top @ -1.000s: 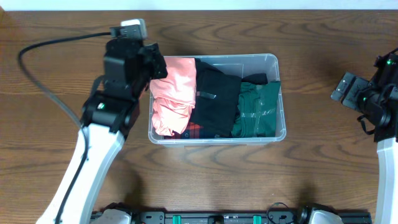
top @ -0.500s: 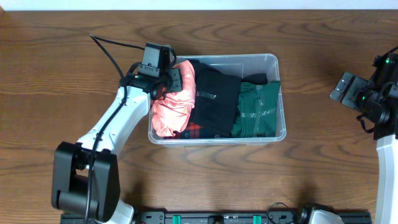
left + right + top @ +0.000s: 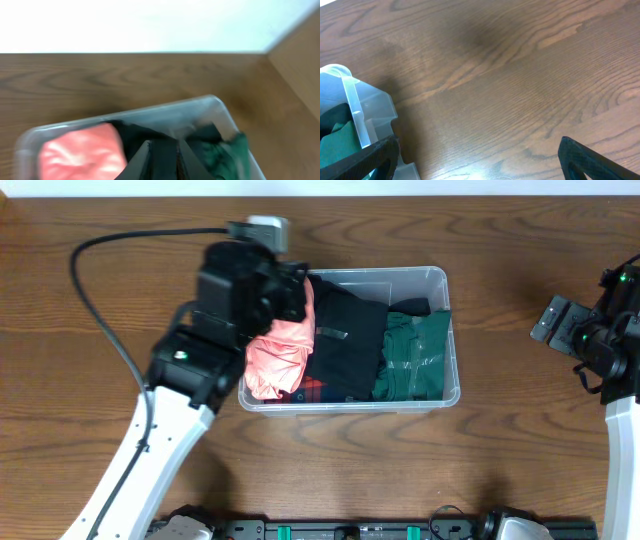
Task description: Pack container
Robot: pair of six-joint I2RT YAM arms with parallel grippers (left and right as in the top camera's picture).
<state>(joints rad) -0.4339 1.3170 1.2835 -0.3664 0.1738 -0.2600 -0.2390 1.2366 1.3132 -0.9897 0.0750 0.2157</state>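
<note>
A wooden table (image 3: 520, 470) fills the overhead view, and the container (image 3: 400, 405) is set at its middle, slightly toward the far side, where both arms can reach it. The left arm (image 3: 150, 450) is stretched from the near left edge up over the left end of the container, its wrist held above the rim. That position is judged to suit pressing or tidying the contents, not fetching anything from outside.

Three folded garments are laid side by side so that the floor of the container is filled. A pink garment (image 3: 275, 355) is at the left, a black garment (image 3: 345, 340) in the middle and a green garment (image 3: 415, 355) at the right. A strip of red checked cloth (image 3: 312, 388) is seen under the near edge of the black one. No loose clothing is seen on the table, so the packing is judged to be close to done.

The right arm (image 3: 600, 340) is kept well apart at the right edge, presumably to leave the container free for the other arm. In its wrist view the right claw (image 3: 479, 145) is spread wide over bare wood, with nothing between the fingers.

The left claw (image 3: 162, 150) is pointed more forward than down, over the container. Its wrist view is blurred, but it can be told that the claw is nearly closed, with no cloth held.
</note>
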